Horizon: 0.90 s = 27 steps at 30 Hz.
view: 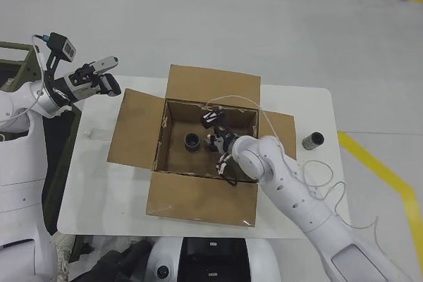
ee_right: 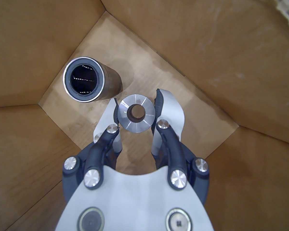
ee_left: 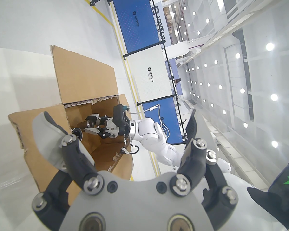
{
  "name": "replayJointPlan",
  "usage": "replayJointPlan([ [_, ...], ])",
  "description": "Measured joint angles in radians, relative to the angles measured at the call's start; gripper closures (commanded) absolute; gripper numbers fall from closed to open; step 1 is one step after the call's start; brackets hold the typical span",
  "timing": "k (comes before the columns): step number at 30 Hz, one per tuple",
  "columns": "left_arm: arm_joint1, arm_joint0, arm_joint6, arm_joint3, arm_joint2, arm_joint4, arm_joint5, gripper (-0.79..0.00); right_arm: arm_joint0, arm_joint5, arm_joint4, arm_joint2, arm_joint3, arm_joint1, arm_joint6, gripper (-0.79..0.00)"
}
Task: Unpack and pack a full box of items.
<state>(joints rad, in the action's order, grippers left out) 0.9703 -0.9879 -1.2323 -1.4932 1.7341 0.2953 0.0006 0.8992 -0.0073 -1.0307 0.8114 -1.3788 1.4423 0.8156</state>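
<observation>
PART: steel collet, judged dense, rigid, slick; grip across its rim | LOCATION: inside box, at 3 o'clock of bearing sleeve | RIGHT: right gripper points down into box, narrow, clamped on collet | LEFT: left gripper spread wide, empty, at 10 o'clock of table.

White table; yellow floor line; blue panels.

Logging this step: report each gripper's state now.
Left gripper: open, empty, beside the box.
Right gripper: shut on the silver fitting, inside the box.
</observation>
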Motion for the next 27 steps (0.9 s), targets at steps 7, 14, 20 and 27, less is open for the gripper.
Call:
replayJointPlan([
  [7, 0.0, 0.0, 0.0, 0.0, 0.0, 0.0, 0.0, -0.785, -0.029, 0.001, 0.018, -0.019, 0.052, 0.015, 0.018, -0.203],
  [14, 0.0, 0.0, 0.0, 0.0, 0.0, 0.0, 0.0, -0.785, -0.038, -0.003, 0.011, -0.032, 0.073, 0.024, 0.027, -0.256],
  [20, 0.0, 0.0, 0.0, 0.0, 0.0, 0.0, 0.0, -0.785, -0.027, -0.005, 0.001, -0.03, 0.063, 0.025, 0.026, -0.376],
  [27, 0.0, 0.0, 0.0, 0.0, 0.0, 0.0, 0.0, -0.785, 0.012, -0.001, -0.041, -0.007, 0.006, 0.015, 0.019, -0.382],
])
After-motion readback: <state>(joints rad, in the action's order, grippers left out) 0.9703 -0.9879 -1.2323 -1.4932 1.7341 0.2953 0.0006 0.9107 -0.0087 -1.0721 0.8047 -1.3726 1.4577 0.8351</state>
